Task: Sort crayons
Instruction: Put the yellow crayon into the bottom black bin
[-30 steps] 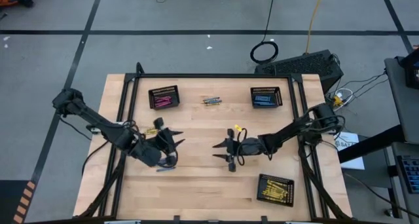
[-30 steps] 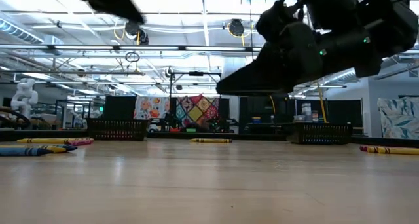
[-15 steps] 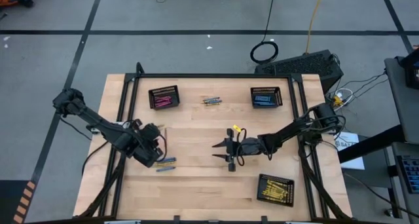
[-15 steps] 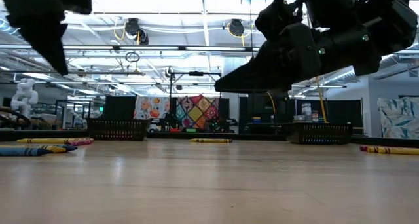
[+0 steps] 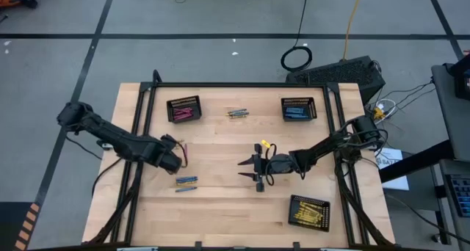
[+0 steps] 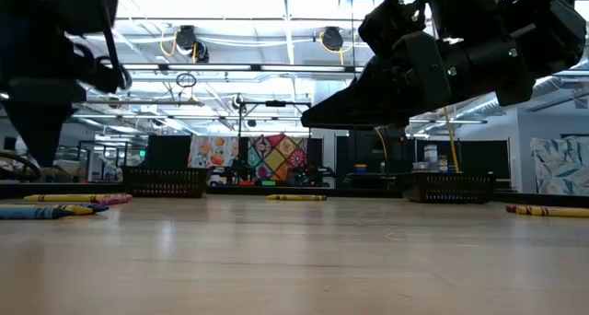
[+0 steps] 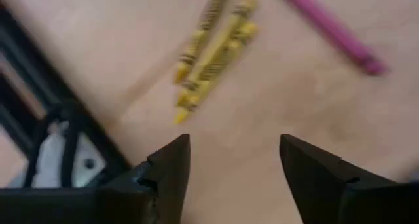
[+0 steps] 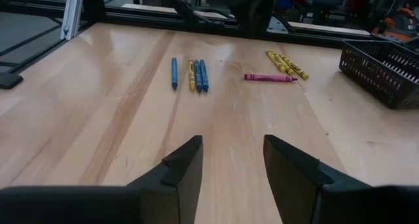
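Loose crayons lie flat on the wooden table. A blue and yellow group [image 5: 186, 182] lies left of centre, also in the right wrist view [image 8: 190, 73]. Yellow crayons [image 7: 213, 47] and a pink crayon [image 7: 334, 31] lie ahead of my left gripper. A few more lie at the far middle [image 5: 236, 113]. My left gripper [image 5: 176, 150] is open and empty above the table's left part [image 7: 232, 165]. My right gripper [image 5: 246, 165] is open and empty near the centre, pointing toward the table's left [image 8: 232, 158].
Three black mesh baskets stand on the table: one with pink crayons at the far left [image 5: 183, 108], one with blue at the far right [image 5: 298, 108], one with yellow at the near right [image 5: 308, 211]. A black frame rail [image 5: 143, 115] runs along the left side.
My left gripper has drawn back toward the table's left edge and turned from pointing right to pointing down at the yellow and pink crayons. The blue and yellow group it covered now shows. My right gripper has kept still.
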